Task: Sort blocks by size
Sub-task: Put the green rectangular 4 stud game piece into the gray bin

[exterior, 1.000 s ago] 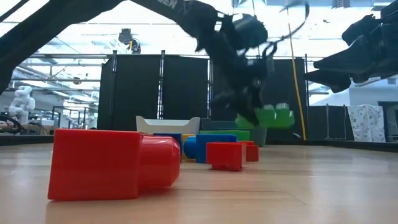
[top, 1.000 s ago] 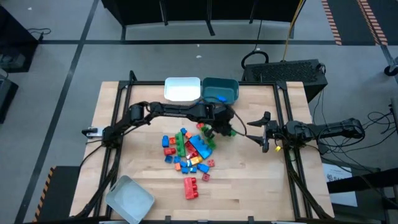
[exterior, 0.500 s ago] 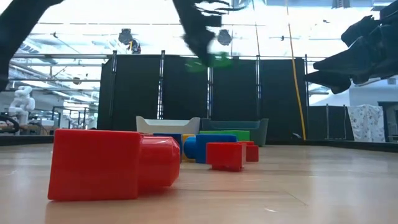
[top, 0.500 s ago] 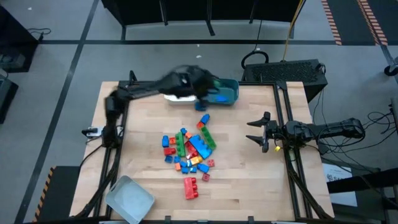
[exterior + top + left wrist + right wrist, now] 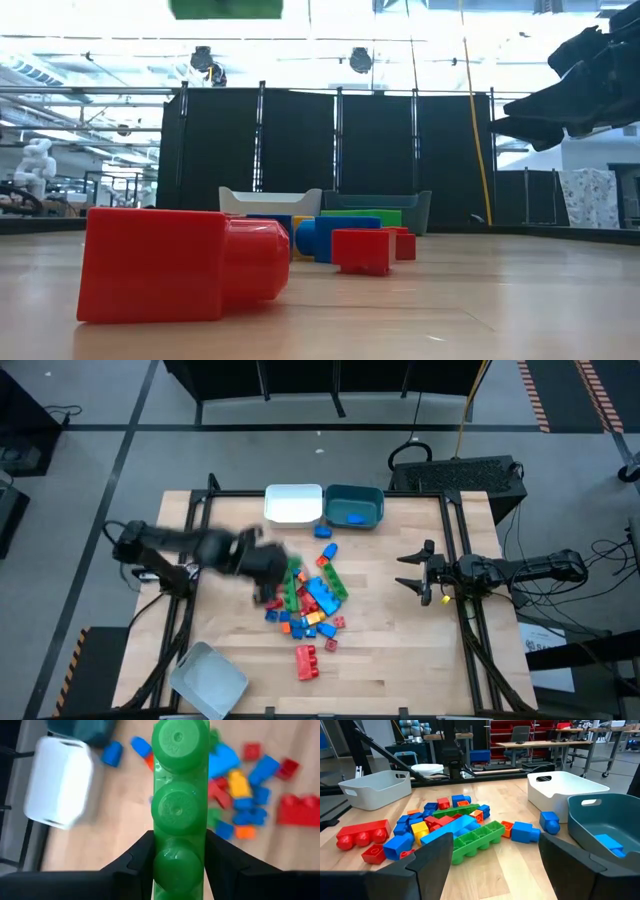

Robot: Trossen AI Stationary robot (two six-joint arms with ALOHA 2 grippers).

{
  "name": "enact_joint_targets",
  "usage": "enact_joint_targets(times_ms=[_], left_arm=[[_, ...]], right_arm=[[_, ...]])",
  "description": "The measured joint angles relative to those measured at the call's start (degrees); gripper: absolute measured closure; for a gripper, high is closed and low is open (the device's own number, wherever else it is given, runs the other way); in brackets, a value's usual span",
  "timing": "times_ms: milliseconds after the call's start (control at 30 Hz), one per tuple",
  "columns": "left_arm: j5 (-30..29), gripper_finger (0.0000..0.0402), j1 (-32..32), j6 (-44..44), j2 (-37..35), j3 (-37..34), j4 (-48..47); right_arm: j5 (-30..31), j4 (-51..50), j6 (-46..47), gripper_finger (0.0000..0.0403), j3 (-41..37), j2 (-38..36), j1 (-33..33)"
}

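Note:
The blocks [image 5: 305,600] lie in a mixed pile of blue, green, red, orange and yellow at the table's middle; the right wrist view shows the same pile [image 5: 445,822]. My left gripper [image 5: 262,568] hovers blurred high over the pile's left side, shut on a long green block [image 5: 179,795]. That block shows at the low view's top edge [image 5: 225,8]. My right gripper [image 5: 415,572] waits open at the table's right side, level, its fingers [image 5: 432,862] wide apart and touching nothing. My left gripper pinches the long green block by its two long sides near one end [image 5: 177,865], one finger [image 5: 142,857] on each side. The block's studs face the wrist camera and its other end [image 5: 180,740] sticks out past the fingertips. It hangs clear, high above the table.
A white bin [image 5: 293,503] and a teal bin [image 5: 368,510] holding a blue block stand at the far edge. A clear-grey bin [image 5: 208,680] sits at the near left corner. Two loose blue blocks [image 5: 326,542] lie between the pile and the teal bin.
My left gripper has risen with the green block from the pile's right side, swung toward the far edge over the bins, then back toward the table's left and near side above the pile. It has rolled about its own axis and kept its hold.

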Motion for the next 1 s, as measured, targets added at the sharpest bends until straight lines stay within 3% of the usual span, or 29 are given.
enact_joint_targets(times_ms=[167, 433, 667, 1000], left_arm=[[-2.65, 0.0269, -12.58, -17.92, -0.84, -7.94, -0.57], [4.98, 0.0269, -27.52, -37.16, -0.44, -16.83, 1.93], [7.0, 0.0269, -36.58, -54.06, -0.47, -17.4, 2.39], [12.97, 0.0269, -44.75, -64.87, 3.81, -17.4, 3.99]], right_arm=[[0.0, 0.0, 0.24, 0.0124, 0.0, 0.0, -0.02], [0.0, 0.0, 0.49, 0.0124, 0.0, 0.0, 0.0], [0.0, 0.0, 2.15, 0.0124, 0.0, 0.0, 0.0], [-0.02, -0.02, 1.88, 0.0124, 0.0, 0.0, 0.0]])
